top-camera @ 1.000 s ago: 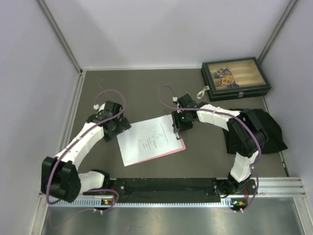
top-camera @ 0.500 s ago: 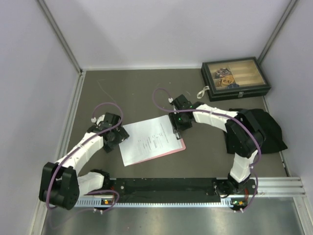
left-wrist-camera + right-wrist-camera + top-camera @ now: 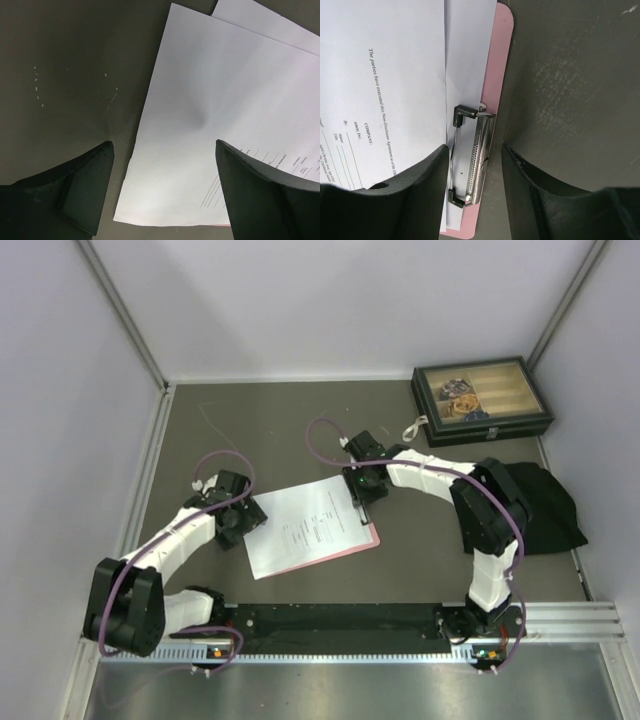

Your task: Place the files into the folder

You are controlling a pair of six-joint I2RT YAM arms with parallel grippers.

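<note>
Looking down the right wrist camera, I see the right gripper (image 3: 472, 167) with its black fingers (image 3: 400, 195) spread, one either side of the clip (image 3: 476, 150), a ribbed silver bar with black wire arms. Whether they touch it I cannot tell. The clip sits at a short edge of the folder (image 3: 492, 65), a smooth pink board with rounded corners. Its wire arms reach over the edge of the sheets (image 3: 395, 65), two white pages stacked slightly askew, the top one bearing thin italic print; whether it pinches them I cannot tell. The left gripper (image 3: 163, 145) is spread wide too, empty, hanging over the edge of the top sheet (image 3: 235, 100) opposite the clip; the paper has a small dimple. A second sheet (image 3: 270, 22) peeks out beyond. From overhead, folder and sheets lie mid-table, pink showing only along their near and right edges. The table (image 3: 280, 430) is dull dark grey, scuffed and speckled. A dark glass-lidded box (image 3: 482, 400) stands in the far right corner, a black cloth (image 3: 550, 505) nearer me. Pale walls (image 3: 350, 300) close three sides.
</note>
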